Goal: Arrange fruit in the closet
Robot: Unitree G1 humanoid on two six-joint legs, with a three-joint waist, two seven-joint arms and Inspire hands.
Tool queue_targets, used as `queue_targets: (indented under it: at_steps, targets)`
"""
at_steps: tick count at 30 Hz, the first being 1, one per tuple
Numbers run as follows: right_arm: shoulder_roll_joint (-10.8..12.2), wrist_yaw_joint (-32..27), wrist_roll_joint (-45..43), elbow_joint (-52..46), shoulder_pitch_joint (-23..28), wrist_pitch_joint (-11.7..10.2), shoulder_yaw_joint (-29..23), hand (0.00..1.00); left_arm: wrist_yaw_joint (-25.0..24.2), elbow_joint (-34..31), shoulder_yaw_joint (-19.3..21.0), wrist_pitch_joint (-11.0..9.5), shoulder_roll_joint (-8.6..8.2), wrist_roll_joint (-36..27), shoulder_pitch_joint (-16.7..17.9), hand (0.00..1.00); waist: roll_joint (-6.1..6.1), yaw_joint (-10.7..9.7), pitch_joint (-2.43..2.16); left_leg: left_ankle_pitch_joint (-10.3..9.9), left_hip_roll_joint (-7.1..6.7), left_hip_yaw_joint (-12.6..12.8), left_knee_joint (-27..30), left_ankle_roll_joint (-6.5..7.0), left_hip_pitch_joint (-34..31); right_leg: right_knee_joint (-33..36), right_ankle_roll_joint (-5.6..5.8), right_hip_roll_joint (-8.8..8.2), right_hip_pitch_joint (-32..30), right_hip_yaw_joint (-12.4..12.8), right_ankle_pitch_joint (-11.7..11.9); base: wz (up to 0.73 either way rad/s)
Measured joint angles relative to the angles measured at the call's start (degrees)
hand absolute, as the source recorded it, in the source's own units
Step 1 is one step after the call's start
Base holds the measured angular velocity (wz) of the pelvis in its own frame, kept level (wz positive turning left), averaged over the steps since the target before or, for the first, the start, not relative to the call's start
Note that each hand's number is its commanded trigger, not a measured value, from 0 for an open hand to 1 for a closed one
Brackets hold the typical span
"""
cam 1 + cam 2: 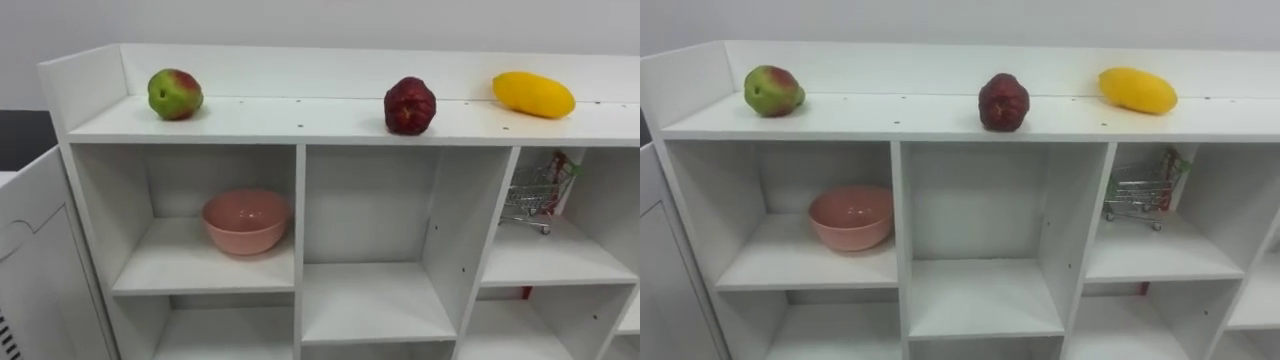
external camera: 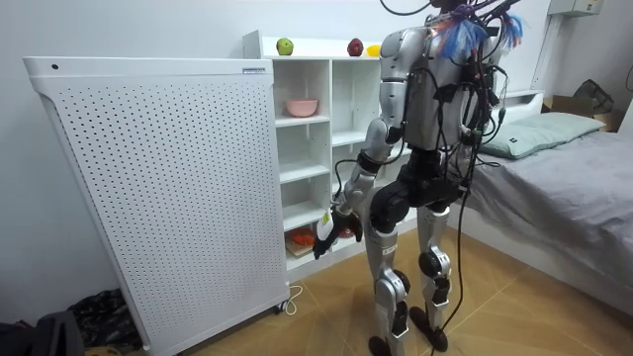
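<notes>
On the top board of the white closet [image 1: 300, 122] lie three fruits. A green and red apple [image 1: 175, 94] is at the left, a dark red fruit [image 1: 410, 105] in the middle and a yellow mango [image 1: 533, 94] at the right. In the room view I stand upright, close in front of the closet [image 2: 312, 148]. My left hand [image 2: 330, 229] hangs low beside the bottom compartments, and its grip is too small to make out.
A pink bowl [image 1: 245, 221] sits in the upper left compartment and a small wire shopping cart [image 1: 535, 192] in the upper right one. Something red and orange [image 2: 300, 238] lies on the bottom shelf. A white perforated panel [image 2: 158, 188] stands left of the closet, a bed [image 2: 564, 188] to my right.
</notes>
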Motion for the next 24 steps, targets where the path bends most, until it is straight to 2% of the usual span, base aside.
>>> queue_targets:
  at_steps: [2,5,11,14,17,20,24]
  targets:
    - [0.00,-2.87,1.02,-5.56,-0.02,-0.02,-2.59,0.00,0.02,0.01,0.63,-0.96,0.09,-2.00,-0.76,0.00,0.10,-0.16,0.11,-0.01,0.00,0.30,-0.42,0.02,0.26,0.33,0.01,-0.02,-0.10,0.16,-0.01,-0.10]
    - [-0.03,-7.04,2.44,-14.89,-0.24,-0.46,-4.57,0.00,0.06,-0.39,0.82,-1.09,0.26,-2.11,-1.24,0.00,0.26,-0.23,0.10,0.00,0.00,0.54,-0.38,0.03,0.30,0.65,0.01,0.03,-0.49,0.70,0.00,-0.10]
    - [0.00,-12.55,0.53,-33.38,-0.66,-1.87,-4.97,0.00,-0.03,0.08,0.42,-1.25,0.28,-2.17,-1.33,0.00,0.73,-0.56,0.06,0.01,-0.03,0.79,-0.17,0.04,0.35,0.44,-0.01,0.13,-0.58,1.03,0.01,-0.02]
    - [0.12,-15.45,-0.61,-46.17,-0.24,-1.87,-4.69,0.00,-0.01,-0.06,0.59,-1.49,0.29,-2.04,-0.79,0.00,0.67,-0.31,-0.09,0.01,-0.03,0.81,-0.17,0.04,-0.49,0.52,0.01,0.09,-1.50,0.91,0.00,0.00]
    - [0.06,-17.35,-3.83,-58.82,0.06,-3.77,-3.24,0.00,0.00,-1.24,0.27,-1.74,0.31,-2.00,-0.75,0.00,0.68,-0.03,-0.14,0.02,0.04,0.79,-0.17,0.03,-0.93,0.61,-0.01,0.11,-1.93,0.67,0.02,0.00]
    - [-0.56,-17.93,-5.39,-63.49,-0.02,-4.86,-1.71,0.00,-0.03,-1.64,0.12,-1.96,0.34,-2.00,-0.83,0.00,0.52,0.27,-0.22,0.02,0.02,0.75,-0.19,0.03,-0.93,0.59,-0.01,0.10,-1.83,0.64,0.02,0.00]
    - [-0.99,-18.22,-5.98,-66.43,-0.35,-4.93,0.35,0.00,-0.29,-1.63,-0.90,-2.02,0.34,-1.96,-0.90,0.00,0.52,0.54,-0.21,0.02,0.02,0.77,-0.20,0.03,-0.96,0.65,0.00,0.09,-1.89,0.66,0.03,0.00]
